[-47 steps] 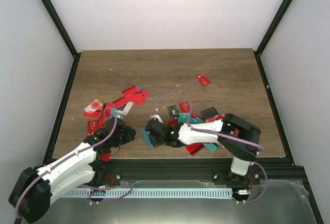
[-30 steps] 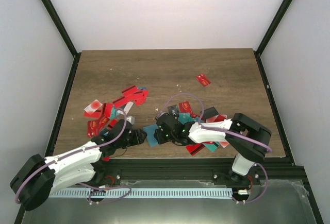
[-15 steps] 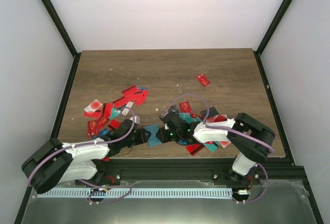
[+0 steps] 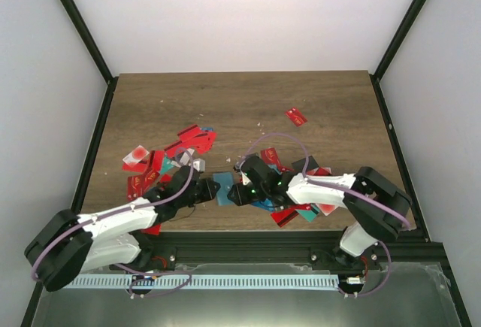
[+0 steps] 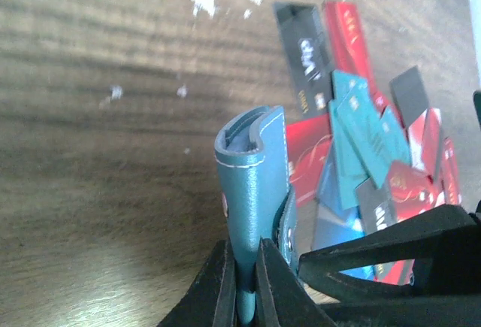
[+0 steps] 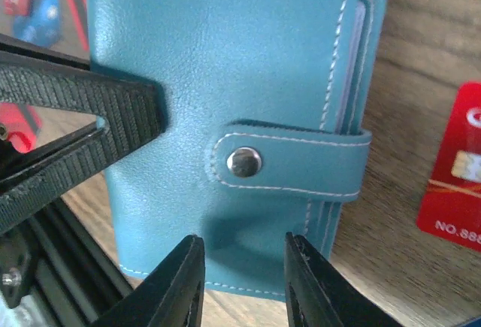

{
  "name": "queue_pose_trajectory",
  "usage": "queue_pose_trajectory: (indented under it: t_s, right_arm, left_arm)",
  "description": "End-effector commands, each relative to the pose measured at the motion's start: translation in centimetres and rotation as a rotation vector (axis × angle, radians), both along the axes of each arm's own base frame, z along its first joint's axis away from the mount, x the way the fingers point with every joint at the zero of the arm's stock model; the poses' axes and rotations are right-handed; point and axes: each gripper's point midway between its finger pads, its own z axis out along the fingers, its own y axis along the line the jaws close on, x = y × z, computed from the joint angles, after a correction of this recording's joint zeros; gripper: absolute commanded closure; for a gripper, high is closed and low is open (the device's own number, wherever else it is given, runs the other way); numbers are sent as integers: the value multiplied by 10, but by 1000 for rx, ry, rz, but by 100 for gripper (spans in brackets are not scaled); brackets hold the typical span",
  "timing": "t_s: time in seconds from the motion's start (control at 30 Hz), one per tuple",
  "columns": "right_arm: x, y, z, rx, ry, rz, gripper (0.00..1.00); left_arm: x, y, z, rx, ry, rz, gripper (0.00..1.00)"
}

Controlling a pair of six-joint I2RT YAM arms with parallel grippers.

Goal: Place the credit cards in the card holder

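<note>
Claws first. Found left claw closed tight on card holder, pinching near edge of teal cover between both fingers. Viewed holder edge-on from left wrist, leaves slightly parted at far end. Confirmed from right wrist view: ribbed black fingers of left claw biting left border of card holder.

Saw right claw at narrow spread, fingers apart over lower face of holder, teal leather showing in gap. Cannot tell whether touching; no grip seen. Noted strap fastened across holder, snap stud done up.

From top view, logged left claw and right claw meeting nearly tip to tip on either side of card holder. Placed holder near front edge of bench, about mid-width.

Recorded credit cards scattered left of holder, mostly red. Logged second heap just right of it, partly under right arm, with red, teal and black mixed. Spotted lone red card well apart toward far right. Also noted white specks on wood beyond holder.
</note>
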Motion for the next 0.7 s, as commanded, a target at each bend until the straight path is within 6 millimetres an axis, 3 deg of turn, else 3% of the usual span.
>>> queue_pose_trajectory:
  t_s: [0.0,0.27,0.43,0.67]
  right_arm:
    - [5,5,35,-5,-30,22,67]
    - [17,14,59,30,-12,-55,64]
    - [28,16,55,-19,-23,-95,64]
    - [27,29,51,-3,-4,-68,64]
  left_arm:
    - [7,10,26,80,-48,21,96]
    - [10,12,34,169,-47,-11,96]
    - [10,9,42,154,-64,-28,96]
    - [9,4,46,147,-67,-56,96]
